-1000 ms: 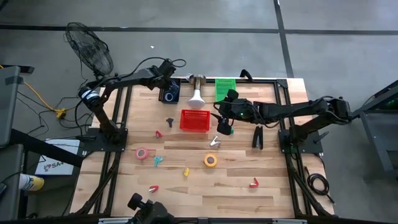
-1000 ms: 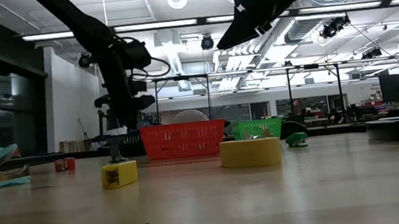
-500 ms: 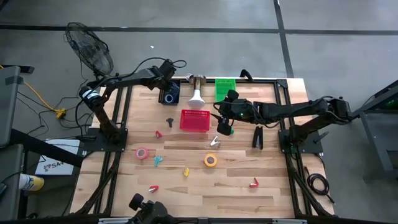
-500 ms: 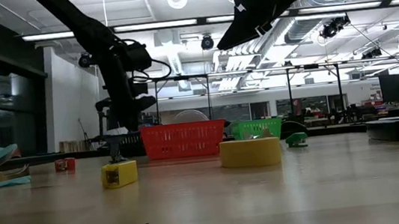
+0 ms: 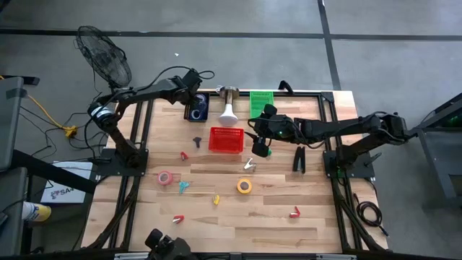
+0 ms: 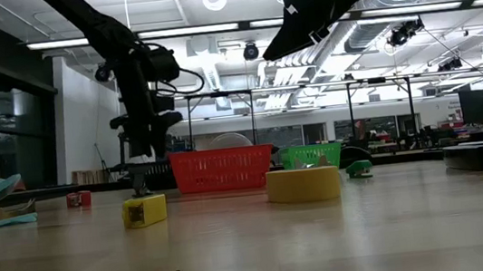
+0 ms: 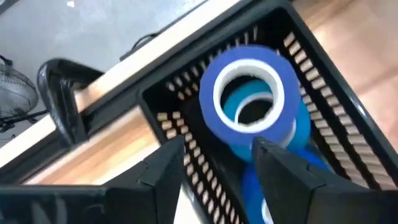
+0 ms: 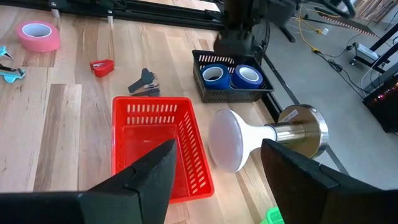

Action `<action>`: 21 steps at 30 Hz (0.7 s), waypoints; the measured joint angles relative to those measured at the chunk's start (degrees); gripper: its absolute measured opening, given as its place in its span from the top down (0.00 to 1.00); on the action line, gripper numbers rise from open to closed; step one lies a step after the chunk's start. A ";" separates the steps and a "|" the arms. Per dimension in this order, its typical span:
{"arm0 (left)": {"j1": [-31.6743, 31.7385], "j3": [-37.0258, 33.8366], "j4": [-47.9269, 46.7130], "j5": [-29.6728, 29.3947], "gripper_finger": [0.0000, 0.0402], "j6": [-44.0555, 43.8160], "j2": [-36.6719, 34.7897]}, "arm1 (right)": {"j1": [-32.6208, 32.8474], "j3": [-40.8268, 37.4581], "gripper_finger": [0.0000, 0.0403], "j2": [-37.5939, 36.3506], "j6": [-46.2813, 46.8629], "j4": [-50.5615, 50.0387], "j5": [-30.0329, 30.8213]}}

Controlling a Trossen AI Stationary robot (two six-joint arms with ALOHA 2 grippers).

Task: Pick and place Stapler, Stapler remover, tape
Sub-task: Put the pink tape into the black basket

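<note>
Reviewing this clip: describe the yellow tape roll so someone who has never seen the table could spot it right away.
Start at the red basket in the middle of the wooden table, then move toward the near edge, past the small metal clip. The yellow tape roll lies flat there, on bare wood. It is the only yellow ring; the pink tape roll lies farther left, and the blue rolls sit in a black basket.

You've got five tape rolls on there: one pink roll lower left, one yellow roll lower middle, and three blue rolls in the black basket, one on top of another. Three baskets total: that black one, a red basket mid-frame and a green basket up top. Small claw pieces: three red, one teal, one yellow. One black stapler, right of centre.
</note>
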 joint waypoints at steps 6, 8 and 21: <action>-0.18 0.02 -9.38 5.71 0.53 -0.92 -5.60 | 0.00 0.00 0.44 -0.01 0.00 -0.69 0.00; -1.14 0.02 -13.58 7.57 0.53 -1.14 -7.15 | 0.00 -0.01 0.44 0.00 0.00 -1.10 0.02; -18.55 -7.69 -26.19 3.27 0.53 -15.46 -15.87 | 0.00 0.00 0.44 0.00 -0.02 -3.33 -0.23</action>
